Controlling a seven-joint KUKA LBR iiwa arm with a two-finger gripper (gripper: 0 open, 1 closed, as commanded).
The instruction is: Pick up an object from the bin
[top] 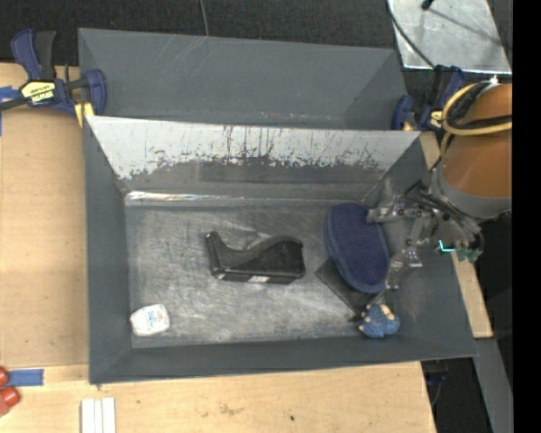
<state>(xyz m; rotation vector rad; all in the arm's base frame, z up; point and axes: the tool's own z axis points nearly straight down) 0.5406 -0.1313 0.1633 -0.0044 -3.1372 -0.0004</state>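
Note:
My gripper [397,273] hangs low at the bin's right side, its thin metal parts slanting down along the right wall. Just left of it a dark blue oval pouch [356,246] leans against that wall. Directly below the gripper's lower end, in the front right corner, lies a small blue thing with yellow and white bits [379,322]; whether the gripper touches it is hidden. A black angular tool [255,258] lies flat in the middle of the floor.
A small white round thing [150,319] sits in the front left corner. The arm's orange cover rises over the right rim. Bare floor stretches along the left and front of the bin.

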